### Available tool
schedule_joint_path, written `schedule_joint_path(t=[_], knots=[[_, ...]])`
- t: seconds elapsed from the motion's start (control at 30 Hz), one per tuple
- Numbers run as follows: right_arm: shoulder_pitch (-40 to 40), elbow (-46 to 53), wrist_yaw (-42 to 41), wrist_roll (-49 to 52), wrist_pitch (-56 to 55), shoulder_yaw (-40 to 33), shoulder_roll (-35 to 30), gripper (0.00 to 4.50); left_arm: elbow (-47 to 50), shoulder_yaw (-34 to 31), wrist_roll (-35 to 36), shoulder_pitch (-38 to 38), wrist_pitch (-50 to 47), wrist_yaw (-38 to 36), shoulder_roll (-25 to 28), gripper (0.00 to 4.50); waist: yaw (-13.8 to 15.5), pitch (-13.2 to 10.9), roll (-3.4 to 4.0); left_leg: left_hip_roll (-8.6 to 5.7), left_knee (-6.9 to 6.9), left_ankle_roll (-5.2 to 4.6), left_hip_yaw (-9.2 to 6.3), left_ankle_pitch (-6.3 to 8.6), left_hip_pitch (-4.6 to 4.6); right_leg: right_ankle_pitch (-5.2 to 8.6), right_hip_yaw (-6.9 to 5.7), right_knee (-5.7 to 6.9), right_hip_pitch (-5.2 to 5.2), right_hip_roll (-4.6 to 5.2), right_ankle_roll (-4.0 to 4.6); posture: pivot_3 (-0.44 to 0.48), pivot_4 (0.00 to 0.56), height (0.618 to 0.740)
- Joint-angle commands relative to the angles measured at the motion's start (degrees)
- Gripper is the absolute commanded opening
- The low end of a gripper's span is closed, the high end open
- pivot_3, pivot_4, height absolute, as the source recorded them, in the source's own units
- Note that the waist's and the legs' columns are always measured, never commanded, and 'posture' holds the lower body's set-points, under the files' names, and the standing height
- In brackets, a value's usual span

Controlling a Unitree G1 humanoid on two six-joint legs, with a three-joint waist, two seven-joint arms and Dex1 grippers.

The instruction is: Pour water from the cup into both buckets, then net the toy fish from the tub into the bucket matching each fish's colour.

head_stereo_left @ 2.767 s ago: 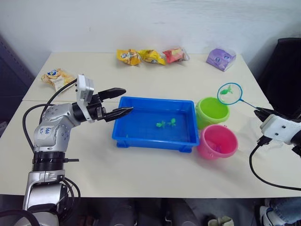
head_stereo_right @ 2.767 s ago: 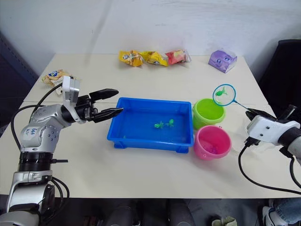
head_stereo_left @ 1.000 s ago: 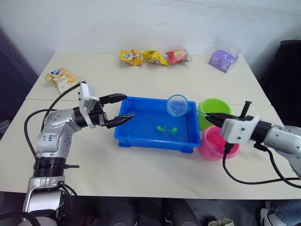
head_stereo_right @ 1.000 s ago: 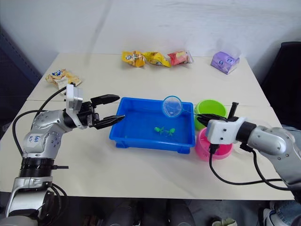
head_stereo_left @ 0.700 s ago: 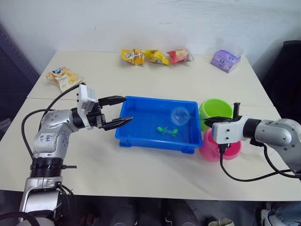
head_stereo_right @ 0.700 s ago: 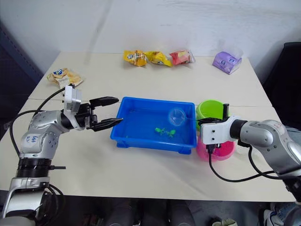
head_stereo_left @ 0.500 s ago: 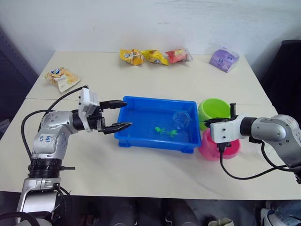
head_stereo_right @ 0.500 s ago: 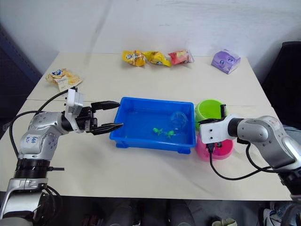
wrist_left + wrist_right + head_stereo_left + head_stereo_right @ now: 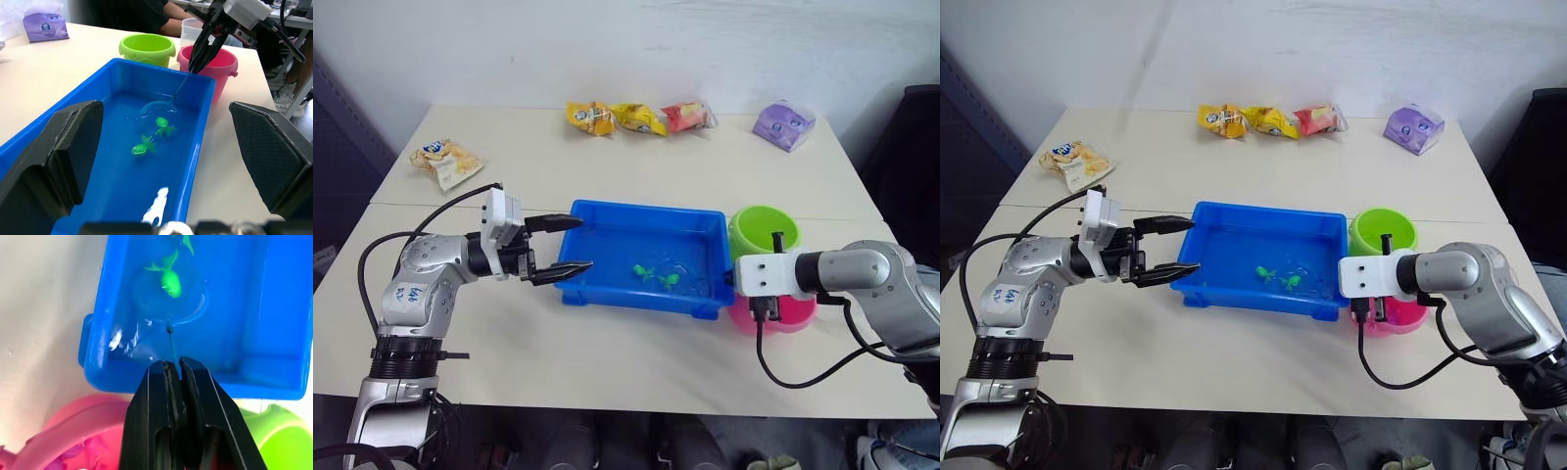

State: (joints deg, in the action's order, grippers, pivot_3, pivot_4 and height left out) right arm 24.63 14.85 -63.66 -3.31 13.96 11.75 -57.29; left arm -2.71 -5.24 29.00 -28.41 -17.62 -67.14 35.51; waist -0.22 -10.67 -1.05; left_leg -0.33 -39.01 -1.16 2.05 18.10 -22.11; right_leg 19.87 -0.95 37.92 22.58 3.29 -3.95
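Pale table point(image 9: 636, 362): tub point(image 9: 607, 291), 2 buckets point(image 9: 759, 230), 4 snack packs point(image 9: 636, 117), possibly tissues point(image 9: 783, 124).

Bright blue tub point(image 9: 607, 290), green fish point(image 9: 642, 271), lime point(image 9: 759, 227) and pink buckets point(image 9: 798, 315).

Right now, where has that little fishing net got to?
The net is dipped in the water of the blue tub, towards the end nearest the buckets, over a green fish. The right gripper holds its thin handle.

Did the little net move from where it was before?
Yes. The net was up over the green bucket with a fish in it; now it is dipped in the blue tub, around a green fish.
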Motion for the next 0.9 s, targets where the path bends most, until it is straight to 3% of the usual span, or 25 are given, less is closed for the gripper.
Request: schedule_joint_path(t=[0.03,0.27,0.43,0.63,0.9], knots=[[-1.0,3.7,0.7,6.9,7.5,-5.9,2.5,0.0,2.2,-0.8,0.8,0.6,-0.2,0.6,0.3,4.44,-0.1,0.0,0.0,0.0,0.01,0.0,-0.01,0.0,0.0,0.0,-0.01,-0.01,0.0,0.0,0.0,0.0,0.15,0.74],[-4.4,7.9,2.1,19.0,20.2,-13.6,6.5,0.0,2.1,-0.9,0.9,1.1,-0.1,0.9,0.3,4.44,0.0,0.0,0.0,0.0,0.0,-0.01,-0.02,0.0,0.0,0.0,-0.01,0.0,-0.01,0.02,0.0,0.0,0.15,0.74],[-7.4,8.4,2.9,23.9,21.0,-19.1,6.8,0.0,2.1,-0.9,0.8,1.4,0.1,1.0,0.2,4.44,0.0,0.0,0.0,0.0,0.02,-0.04,-0.02,0.02,-0.01,0.0,-0.02,-0.05,-0.02,0.02,0.0,0.0,0.15,0.74],[-8.9,7.8,7.0,26.0,17.8,-27.5,7.4,0.0,2.3,-1.8,1.8,1.7,0.0,1.4,-0.5,4.44,0.0,0.0,0.0,0.0,0.03,-0.04,-0.02,0.03,-0.01,0.0,-0.02,-0.05,-0.02,0.02,0.0,0.0,0.15,0.74],[-10.4,1.3,13.0,18.6,6.6,-34.1,4.2,0.0,0.2,-2.3,1.7,0.6,1.6,1.4,-1.6,4.44,0.0,0.0,0.0,-0.01,0.04,-0.04,-0.01,0.03,-0.01,0.0,-0.02,-0.04,-0.02,0.02,0.0,0.0,0.15,0.74]])
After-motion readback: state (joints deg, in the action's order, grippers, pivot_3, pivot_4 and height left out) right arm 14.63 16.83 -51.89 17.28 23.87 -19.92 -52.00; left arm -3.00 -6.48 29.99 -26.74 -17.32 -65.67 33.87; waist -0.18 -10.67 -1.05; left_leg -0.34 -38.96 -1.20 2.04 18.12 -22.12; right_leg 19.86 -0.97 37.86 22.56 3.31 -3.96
